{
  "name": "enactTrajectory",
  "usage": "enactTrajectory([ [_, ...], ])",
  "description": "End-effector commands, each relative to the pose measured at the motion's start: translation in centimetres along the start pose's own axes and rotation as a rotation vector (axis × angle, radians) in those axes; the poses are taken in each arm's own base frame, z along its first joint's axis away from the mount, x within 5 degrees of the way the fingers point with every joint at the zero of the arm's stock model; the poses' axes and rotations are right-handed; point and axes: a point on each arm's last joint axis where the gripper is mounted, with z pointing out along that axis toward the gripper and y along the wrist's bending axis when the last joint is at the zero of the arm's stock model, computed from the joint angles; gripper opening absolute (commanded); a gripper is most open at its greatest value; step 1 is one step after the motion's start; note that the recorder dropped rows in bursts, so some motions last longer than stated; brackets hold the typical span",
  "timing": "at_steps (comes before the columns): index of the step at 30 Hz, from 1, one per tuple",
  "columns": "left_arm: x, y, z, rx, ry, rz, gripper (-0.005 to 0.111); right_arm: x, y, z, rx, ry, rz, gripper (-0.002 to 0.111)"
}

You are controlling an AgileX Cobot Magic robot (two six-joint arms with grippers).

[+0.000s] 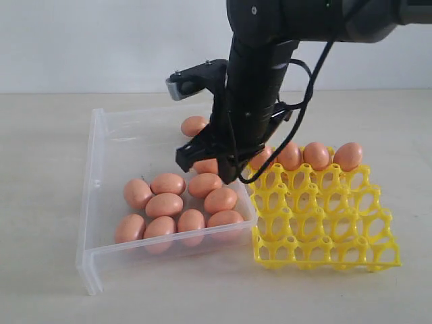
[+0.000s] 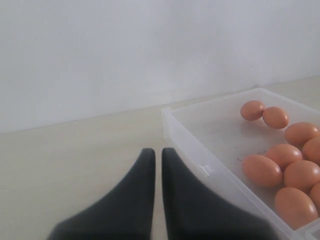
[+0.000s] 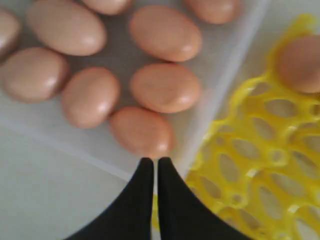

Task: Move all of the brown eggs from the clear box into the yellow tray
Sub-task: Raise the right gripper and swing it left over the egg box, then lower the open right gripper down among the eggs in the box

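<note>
Several brown eggs point(image 1: 165, 204) lie loose in the clear box point(image 1: 92, 202), which sits left of the yellow tray point(image 1: 324, 233). Three eggs point(image 1: 315, 155) stand in the tray's far row, and one more peeks out from behind the arm. My right gripper point(image 1: 228, 174) hangs over the box's right side, close to the tray. In the right wrist view the right gripper point(image 3: 153, 161) is shut and empty, its tips just above an egg point(image 3: 142, 131) by the box wall. My left gripper point(image 2: 156, 151) is shut and empty over bare table beside the box rim point(image 2: 200, 152).
The right arm's black body point(image 1: 260, 81) and its cable hide the box's back right corner and part of the tray's far row. The box and tray stand on a pale table top point(image 1: 40, 135), with a white wall behind.
</note>
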Motion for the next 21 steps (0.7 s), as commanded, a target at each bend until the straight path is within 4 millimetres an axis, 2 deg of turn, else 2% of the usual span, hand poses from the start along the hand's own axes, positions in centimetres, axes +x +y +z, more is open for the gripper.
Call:
enactTrajectory([
  [1, 0.1, -0.1, 0.0, 0.007, 0.0, -0.007, 0.004, -2.5, 0.0, -0.9, -0.112, -0.123, -0.029, 0.007],
  [3, 0.1, -0.1, 0.0, 0.007, 0.0, -0.007, 0.004, -3.9, -0.1, -0.9, -0.097, -0.224, -0.047, 0.026],
  [6, 0.1, -0.1, 0.0, 0.007, 0.0, -0.007, 0.004, -4.8, -0.6, 0.2, -0.083, -0.215, 0.019, 0.044],
  [9, 0.1, -0.1, 0.0, 0.007, 0.0, -0.007, 0.004, -5.1, -1.0, 2.2, -0.052, -0.094, -0.025, 0.046],
  [13, 0.1, -0.1, 0.0, 0.007, 0.0, -0.007, 0.004, -4.9, -1.4, 4.5, -0.049, 0.036, -0.246, 0.046],
  [17, 0.1, -0.1, 0.0, 0.007, 0.0, -0.007, 0.004, -5.8, -1.5, 4.8, -0.026, -0.049, -0.503, 0.046],
  [21, 0.1, -0.1, 0.0, 0.007, 0.0, -0.007, 0.004, -6.3, -1.8, 4.9, 0.031, -0.091, -0.645, 0.046],
])
